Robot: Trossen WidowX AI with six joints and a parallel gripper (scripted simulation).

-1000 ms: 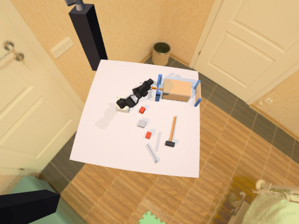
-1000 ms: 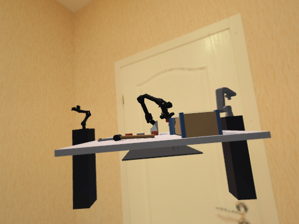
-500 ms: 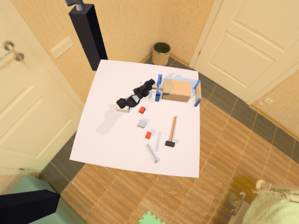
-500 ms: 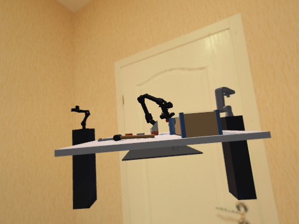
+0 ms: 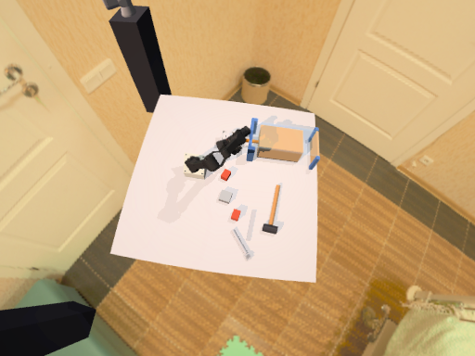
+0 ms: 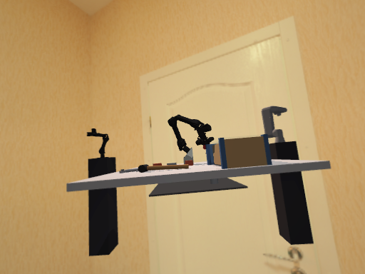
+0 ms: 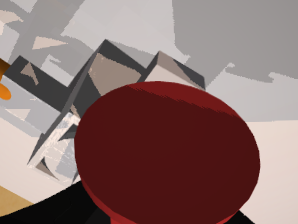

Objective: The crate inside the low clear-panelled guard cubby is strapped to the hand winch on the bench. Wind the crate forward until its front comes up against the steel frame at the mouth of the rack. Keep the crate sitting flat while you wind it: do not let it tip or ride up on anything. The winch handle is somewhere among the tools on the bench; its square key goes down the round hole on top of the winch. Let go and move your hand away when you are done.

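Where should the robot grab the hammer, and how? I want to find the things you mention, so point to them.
Probably by the middle of the hammer's (image 5: pixel 275 207) (image 6: pixel 164 167) long orange handle, with the claw (image 7: pixel 154 175) coming straight down from above. The hammer lies flat on its side, and the handle is thin and straight, so one finger could go along each side. The black head is wider and chunkier. But the claw must let go of the red-topped thing first!

Warm, bright light; long soft shadows; fine detail slightly blurred.
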